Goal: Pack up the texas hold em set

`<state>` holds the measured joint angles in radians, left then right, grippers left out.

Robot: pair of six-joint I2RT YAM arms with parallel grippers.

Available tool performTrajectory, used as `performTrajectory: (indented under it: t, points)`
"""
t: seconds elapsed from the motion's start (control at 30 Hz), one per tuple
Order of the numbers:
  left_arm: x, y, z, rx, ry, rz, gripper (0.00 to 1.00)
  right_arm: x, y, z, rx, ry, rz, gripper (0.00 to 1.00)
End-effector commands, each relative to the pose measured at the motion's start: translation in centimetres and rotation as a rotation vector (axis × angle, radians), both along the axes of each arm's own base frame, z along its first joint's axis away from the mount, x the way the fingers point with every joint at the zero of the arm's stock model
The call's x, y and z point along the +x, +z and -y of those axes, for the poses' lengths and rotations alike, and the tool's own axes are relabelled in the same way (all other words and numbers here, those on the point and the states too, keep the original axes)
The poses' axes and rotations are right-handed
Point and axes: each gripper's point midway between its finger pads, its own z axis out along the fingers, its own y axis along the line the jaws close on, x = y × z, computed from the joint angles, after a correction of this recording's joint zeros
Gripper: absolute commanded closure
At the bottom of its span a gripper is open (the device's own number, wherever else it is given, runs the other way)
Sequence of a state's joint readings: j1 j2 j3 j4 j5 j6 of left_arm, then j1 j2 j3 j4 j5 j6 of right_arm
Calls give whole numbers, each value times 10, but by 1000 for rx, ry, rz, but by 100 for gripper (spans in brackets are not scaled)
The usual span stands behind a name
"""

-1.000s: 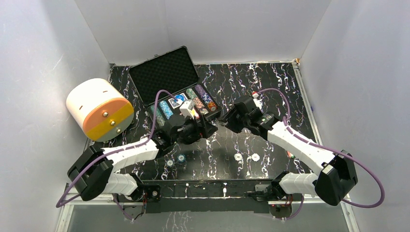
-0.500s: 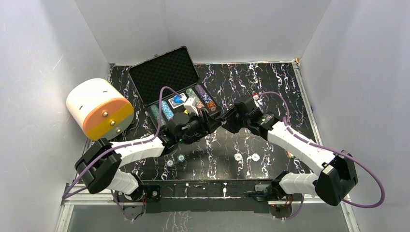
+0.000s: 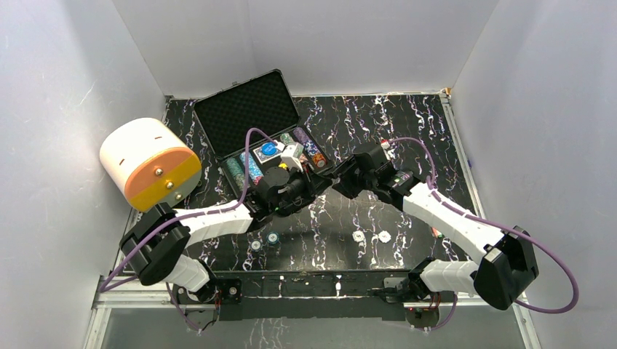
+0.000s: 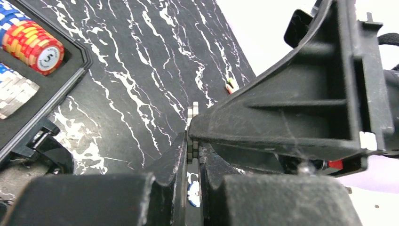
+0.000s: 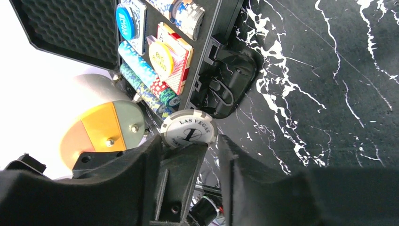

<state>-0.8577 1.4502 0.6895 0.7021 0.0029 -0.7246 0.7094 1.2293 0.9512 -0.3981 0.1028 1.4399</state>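
The black case (image 3: 249,109) lies open at the back left, with chip rows, a card deck (image 5: 178,70) and a yellow button (image 5: 161,55) in its tray. Both grippers meet just off the case's front right corner. My left gripper (image 3: 314,182) (image 4: 192,141) is shut on a thin white poker chip (image 4: 191,115), seen edge-on. The same chip (image 5: 188,128), marked LAS VEGAS, shows in the right wrist view. My right gripper (image 3: 340,180) (image 5: 190,141) stands open, its fingers apart on either side of the left gripper's tip.
A big white-and-orange cylinder (image 3: 149,163) lies left of the case. Several loose chips (image 3: 273,238) (image 3: 358,235) lie on the black marbled table (image 3: 407,131) near the arm bases. A thin orange-green pen (image 4: 230,86) lies to the right. White walls enclose the table.
My left gripper reached right to the right gripper and closed on the white chip. The right gripper's fingers have spread apart.
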Motion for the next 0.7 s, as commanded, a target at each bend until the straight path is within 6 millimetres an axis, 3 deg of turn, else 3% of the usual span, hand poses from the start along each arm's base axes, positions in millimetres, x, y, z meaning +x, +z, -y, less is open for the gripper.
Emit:
performTrajectory:
  t: [0.0,0.07,0.13,0.27,0.4,0.6,0.67]
  points:
    - [16,26,-4,20,52,104,100,5,17,5,-41,53,127,27]
    - [17,20,-8,119,45,97,100,13,30,13,-107,94,241,14]
    - [16,9,-11,281,-17,119,100,19,44,25,-170,119,325,9]
    - [9,-18,-22,562,-169,136,100,22,57,61,-315,59,391,7]
    - [19,-30,-35,741,-269,167,100,15,61,95,-378,-46,431,8]
    - [49,-32,-46,935,-374,173,100,2,59,109,-381,-57,466,9]
    - [54,-41,-52,1000,-390,171,100,0,55,111,-387,-51,456,8]
